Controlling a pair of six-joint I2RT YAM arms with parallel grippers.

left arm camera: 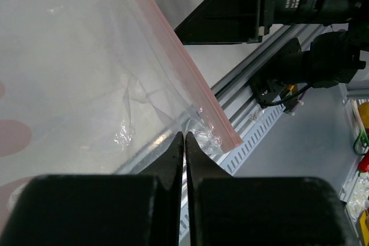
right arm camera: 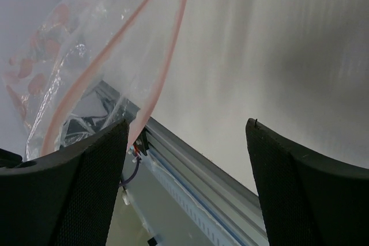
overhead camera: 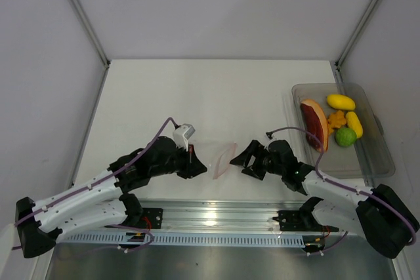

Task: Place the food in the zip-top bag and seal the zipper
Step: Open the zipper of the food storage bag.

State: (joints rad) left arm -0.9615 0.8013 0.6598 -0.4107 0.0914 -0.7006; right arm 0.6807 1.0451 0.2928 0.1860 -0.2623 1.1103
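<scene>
The clear zip-top bag hangs between the two grippers, above the table's front edge. My left gripper is shut on a crinkled corner of it, just below the pink zipper. My right gripper is open just right of the bag, its left finger beside the zipper's lower end; nothing sits between its fingers. The bag's mouth gapes slightly. The food lies in the tray at right: a reddish-brown piece, two yellow pieces, an orange piece and a green lime.
The rigid grey-clear tray sits at the table's right edge. A metal rail with the arm bases runs along the near edge. White walls close in the back and both sides.
</scene>
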